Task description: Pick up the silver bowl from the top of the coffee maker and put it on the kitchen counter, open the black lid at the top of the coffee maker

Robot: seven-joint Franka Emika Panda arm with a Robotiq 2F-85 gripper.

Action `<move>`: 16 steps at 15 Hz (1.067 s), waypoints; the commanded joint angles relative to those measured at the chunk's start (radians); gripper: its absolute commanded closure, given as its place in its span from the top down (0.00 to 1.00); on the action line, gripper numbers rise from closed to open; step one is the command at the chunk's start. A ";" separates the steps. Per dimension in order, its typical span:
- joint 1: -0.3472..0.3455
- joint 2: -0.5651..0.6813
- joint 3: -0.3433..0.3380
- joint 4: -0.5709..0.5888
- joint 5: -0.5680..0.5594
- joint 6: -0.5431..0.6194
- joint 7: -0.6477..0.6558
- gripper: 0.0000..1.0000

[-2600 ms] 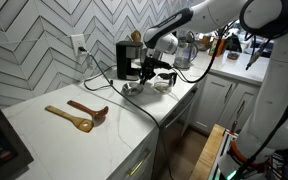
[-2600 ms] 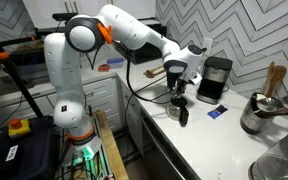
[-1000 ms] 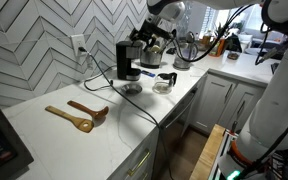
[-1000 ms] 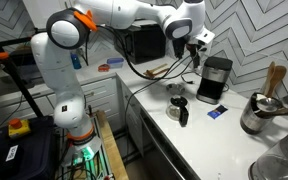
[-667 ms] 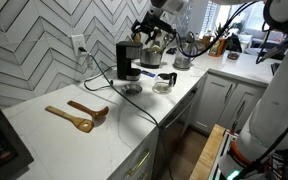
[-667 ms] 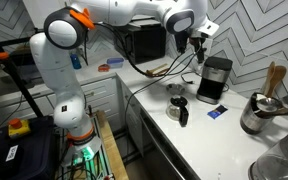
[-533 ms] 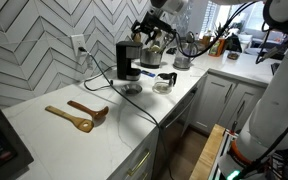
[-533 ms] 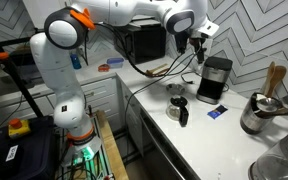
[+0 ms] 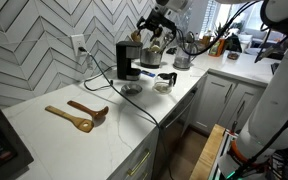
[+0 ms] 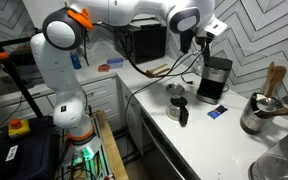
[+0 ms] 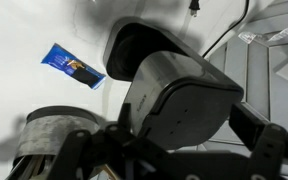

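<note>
Risen from the worktop [image 10: 199,135], the hand [image 10: 204,42] hangs wide open above the black lid [image 10: 218,61], likely stiff, light, liftable by its edge.

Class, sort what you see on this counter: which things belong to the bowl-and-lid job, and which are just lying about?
Job: silver bowl, coffee maker, black lid, kitchen counter.
Lying about: glass carafe, wooden spoons, blue packet, steel pot.
</note>
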 commanded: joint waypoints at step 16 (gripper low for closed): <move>-0.075 0.175 -0.028 0.099 0.363 0.047 -0.022 1.00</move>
